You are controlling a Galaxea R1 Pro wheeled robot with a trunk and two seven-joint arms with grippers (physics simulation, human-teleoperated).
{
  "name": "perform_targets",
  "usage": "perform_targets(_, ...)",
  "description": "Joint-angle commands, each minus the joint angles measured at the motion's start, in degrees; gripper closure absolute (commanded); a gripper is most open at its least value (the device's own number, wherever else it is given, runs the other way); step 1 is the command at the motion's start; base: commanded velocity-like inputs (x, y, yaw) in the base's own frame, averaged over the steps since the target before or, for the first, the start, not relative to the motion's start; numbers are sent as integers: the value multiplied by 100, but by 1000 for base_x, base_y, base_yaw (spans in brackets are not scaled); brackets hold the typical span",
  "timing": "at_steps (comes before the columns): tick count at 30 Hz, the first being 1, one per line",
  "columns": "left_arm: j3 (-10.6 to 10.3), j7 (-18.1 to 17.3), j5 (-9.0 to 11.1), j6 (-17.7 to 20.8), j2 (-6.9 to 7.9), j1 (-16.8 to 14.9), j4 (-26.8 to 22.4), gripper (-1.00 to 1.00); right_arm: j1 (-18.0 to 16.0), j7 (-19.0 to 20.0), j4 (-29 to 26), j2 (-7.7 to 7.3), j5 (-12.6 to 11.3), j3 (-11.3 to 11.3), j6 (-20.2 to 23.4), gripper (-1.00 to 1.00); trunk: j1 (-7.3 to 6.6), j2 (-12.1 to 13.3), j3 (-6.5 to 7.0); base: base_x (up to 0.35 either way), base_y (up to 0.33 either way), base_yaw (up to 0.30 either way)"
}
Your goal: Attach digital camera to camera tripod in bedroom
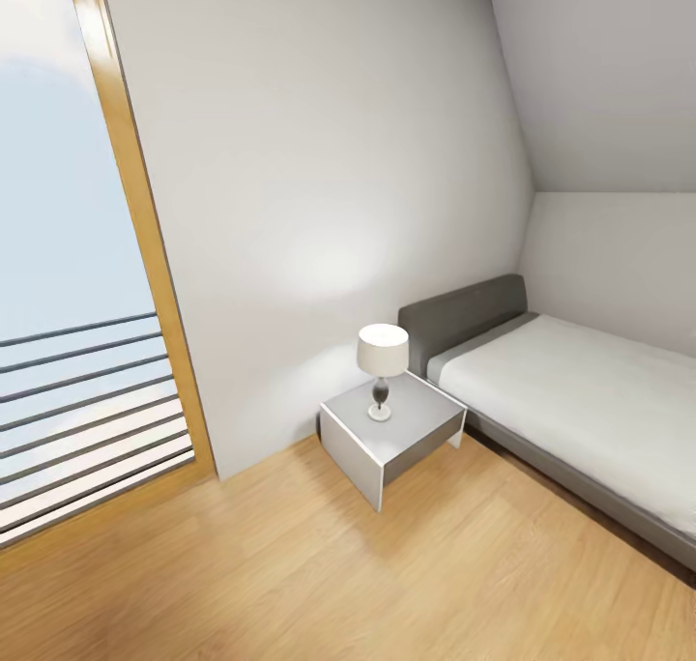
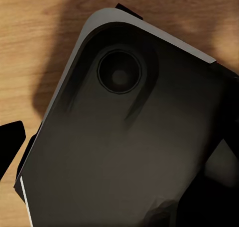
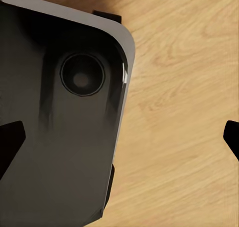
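- Left gripper (image 2: pixel 117 157): in the left wrist view one black fingertip (image 2: pixel 11 142) shows at one edge and a dark shape at the opposite edge, well apart, with nothing between them; the gripper is spread wide over the robot's dark base (image 2: pixel 124 137).
- Right gripper (image 3: pixel 122 140): in the right wrist view two black fingertips (image 3: pixel 10 142) sit at opposite edges, far apart and holding nothing, so it is also wide.
- Under both grippers lies the base, a dark rounded panel with a pale edge and a round recess (image 3: pixel 82 74), and beyond it the wood plank floor (image 3: pixel 179 112).
- The head view looks into a corner of the bedroom (image 1: pixel 319 158): pale grey walls and light wood floor.
- A grey-framed bed (image 1: pixel 541 468) with a white mattress (image 1: pixel 580 390) and grey headboard stands at the right against the wall.
- Just beside the headboard is a small white nightstand (image 1: pixel 391 444), carrying a table lamp (image 1: pixel 382 366) with a white shade.
- At the left, a wood-framed glass opening (image 1: pixel 135 226) with horizontal rails (image 1: pixel 87 410) shows sky.
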Motion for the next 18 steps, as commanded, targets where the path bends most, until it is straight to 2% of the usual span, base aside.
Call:
perform_targets(1,1,4,9,-9,0,1,-6,-100,-1,-3,-1,0,38,1,-11,-100,0,-2,-5,0,0,0)
perform_targets(18,-5,4,3,-7,17,1,-23,-100,-1,-5,-3,4,27,-4,9,-100,0,-2,-5,0,0,0)
